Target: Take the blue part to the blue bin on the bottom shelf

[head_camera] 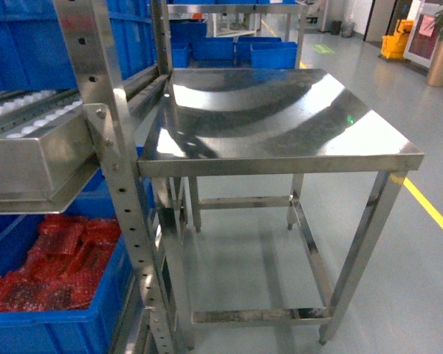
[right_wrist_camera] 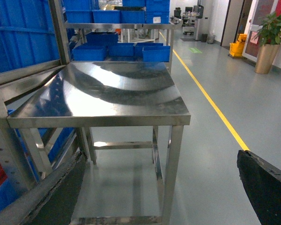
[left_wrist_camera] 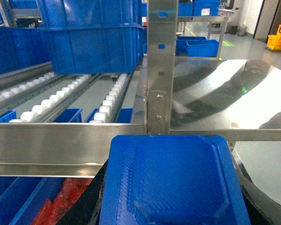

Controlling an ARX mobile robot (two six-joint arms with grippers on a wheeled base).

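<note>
One blue part point(left_wrist_camera: 175, 180) is sitting at the left gripper, apparently gripped, jaws hidden | right gripper: open and empty | part hovering just before the shelf point(left_wrist_camera: 61, 140) front rail, above a bin of red pieces point(head_camera: 52, 265) | pickup seemingly done, blue bin placement remaining.

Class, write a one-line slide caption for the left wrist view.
Blue part held up before the roller rack's steel front rail.
</note>
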